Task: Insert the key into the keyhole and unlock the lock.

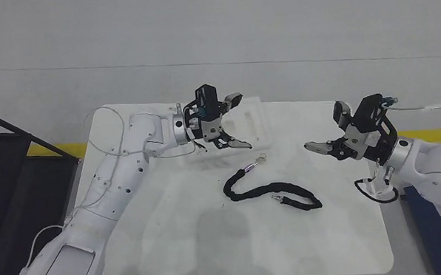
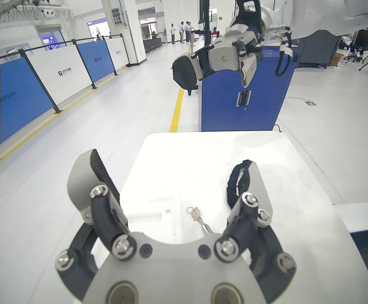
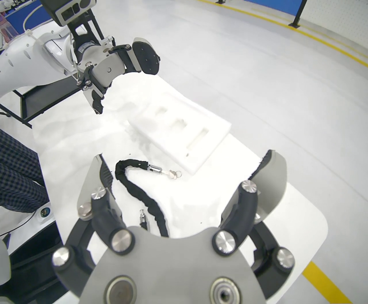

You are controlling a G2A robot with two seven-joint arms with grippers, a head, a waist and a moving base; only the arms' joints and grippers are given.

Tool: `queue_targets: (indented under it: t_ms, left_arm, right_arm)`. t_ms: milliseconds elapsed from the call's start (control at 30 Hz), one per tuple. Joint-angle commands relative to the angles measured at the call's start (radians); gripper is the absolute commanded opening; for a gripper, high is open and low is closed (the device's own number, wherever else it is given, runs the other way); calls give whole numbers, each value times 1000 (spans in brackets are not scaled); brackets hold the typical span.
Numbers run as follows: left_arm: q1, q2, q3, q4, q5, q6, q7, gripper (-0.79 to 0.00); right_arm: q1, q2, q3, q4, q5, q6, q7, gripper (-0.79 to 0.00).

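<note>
White table (image 1: 173, 243): key (image 3: 172, 173) in lock (image 3: 156, 205), between spread left fingers (image 1: 239, 145) and right fingers (image 1: 317, 146)

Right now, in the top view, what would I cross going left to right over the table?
left gripper → key → right gripper

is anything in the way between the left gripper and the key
Nothing visible does. The open left gripper hovers by the foam tray, and the key lies uncovered at the metal end of the chain lock, just off the tray's edge. Nothing lies over it.
</note>
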Motion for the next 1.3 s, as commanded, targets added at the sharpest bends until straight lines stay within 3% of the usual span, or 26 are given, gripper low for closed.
queue_targets:
  t_ms: [0, 267, 600, 1267]
  left_arm:
    - [-43, 18, 19, 11, 33, 0, 18, 0]
    - [-171, 92, 105, 48, 54, 0, 108, 0]
    - [-256, 170, 217, 28, 20, 0, 188, 0]
    - [-256, 170, 217, 28, 20, 0, 188, 0]
  right_arm:
    - [46, -11, -14, 26, -11, -22, -3, 0]
    - [188, -56, -76, 141, -3, -147, -10, 0]
    - [235, -83, -97, 179, -11, -158, -21, 0]
    - [235, -83, -97, 179, -11, -158, -21, -1]
